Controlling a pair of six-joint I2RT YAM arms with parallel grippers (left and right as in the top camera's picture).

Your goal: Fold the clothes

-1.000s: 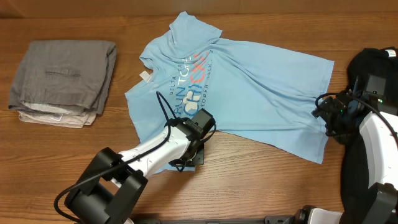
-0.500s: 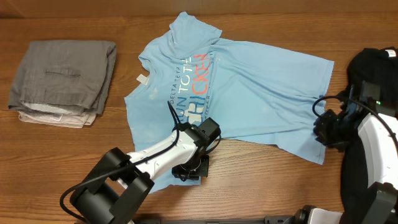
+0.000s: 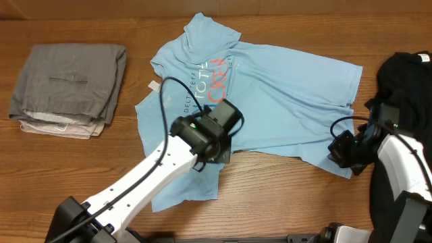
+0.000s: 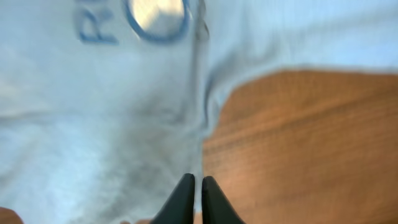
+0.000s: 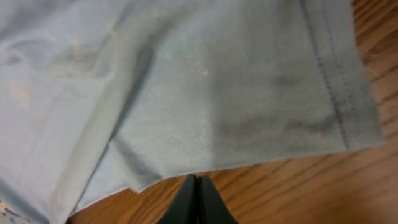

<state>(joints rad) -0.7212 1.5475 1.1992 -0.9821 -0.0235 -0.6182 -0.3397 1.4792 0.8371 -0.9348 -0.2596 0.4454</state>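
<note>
The light blue T-shirt (image 3: 283, 88) lies spread on the wooden table, with its coral-red lettering (image 3: 217, 70) partly hidden behind my left gripper and its white neck label (image 3: 154, 85) at the left. My left gripper (image 3: 218, 138) hangs over the shirt's middle front edge. In the left wrist view it (image 4: 194, 180) is nearly shut and empty above the shirt (image 4: 93, 124), where the cloth meets bare wood. My right gripper (image 3: 339, 150) is at the shirt's right hem corner. In the right wrist view it (image 5: 198, 178) is shut, its tips touching the cloth (image 5: 217, 93) edge, with no fabric visibly between them.
A folded grey pile of clothes (image 3: 67, 88) sits at the far left of the table (image 3: 283, 196). A black bundle (image 3: 405, 71) lies at the right edge behind my right arm. Bare wood runs along the front of the shirt.
The right gripper slid forward along the hem and shut. The left arm rose and moved back while shut, leaving the cloth lying so that more lettering is hidden behind the gripper.
</note>
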